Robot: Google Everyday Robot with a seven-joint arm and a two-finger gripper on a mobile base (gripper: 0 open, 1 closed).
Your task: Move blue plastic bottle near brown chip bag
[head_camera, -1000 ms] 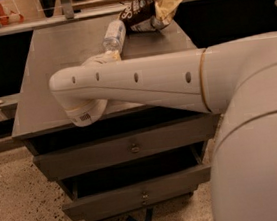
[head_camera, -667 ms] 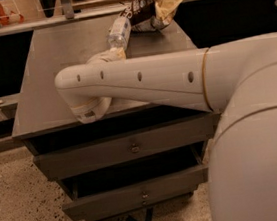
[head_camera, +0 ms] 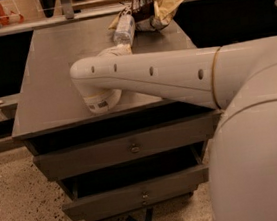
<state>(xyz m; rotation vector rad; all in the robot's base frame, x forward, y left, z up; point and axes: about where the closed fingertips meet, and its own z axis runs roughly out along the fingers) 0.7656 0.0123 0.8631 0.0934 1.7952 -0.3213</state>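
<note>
The blue plastic bottle (head_camera: 124, 27), clear with a pale label, lies pointing away from me at the far middle of the grey table (head_camera: 48, 73). Its far end touches or nearly touches the brown chip bag (head_camera: 155, 10), a crumpled dark brown and tan bag at the table's back edge. My gripper (head_camera: 121, 44) is at the near end of the bottle and opening. My white forearm reaches in from the right and hides most of the fingers.
The table has two partly open drawers in front, an upper (head_camera: 133, 148) and a lower (head_camera: 139, 195). A metal rail (head_camera: 42, 22) runs behind the table. My white body fills the right foreground. The floor is speckled.
My arm has moved away from me and to the right, carrying the bottle along. The bottle now lies up against the chip bag.
</note>
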